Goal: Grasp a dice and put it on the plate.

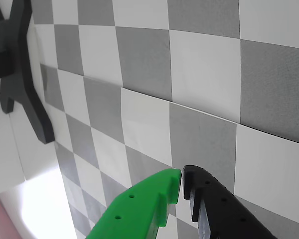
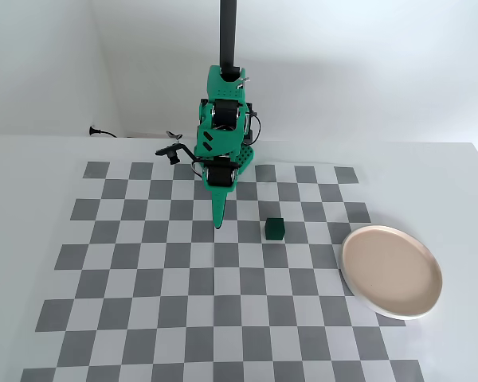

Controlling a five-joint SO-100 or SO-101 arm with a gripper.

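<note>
In the fixed view, the green arm (image 2: 221, 135) stands at the middle of the table's far edge, in front of a black vertical post (image 2: 228, 32). Its gripper (image 2: 218, 224) points down over the checkered mat (image 2: 143, 278), tips just above the squares. The dice (image 2: 275, 229) sits on the mat near the table's centre, a little to the right of the gripper and apart from it, with nothing between them. The plate (image 2: 351, 274) lies toward the right edge, overlapping the mat's right border, well apart from the dice. A black cable (image 2: 103, 132) trails along the far edge near the left corner.

In the wrist view, the gripper (image 1: 182, 183) shows its green finger (image 1: 144, 209) and black finger (image 1: 214, 204) nearly touching at the tips, holding nothing. Only mat squares lie beneath. A black X-shaped bracket (image 1: 17, 69) appears at the upper left, which the fixed view does not show clearly. Neither dice nor plate appears here.
</note>
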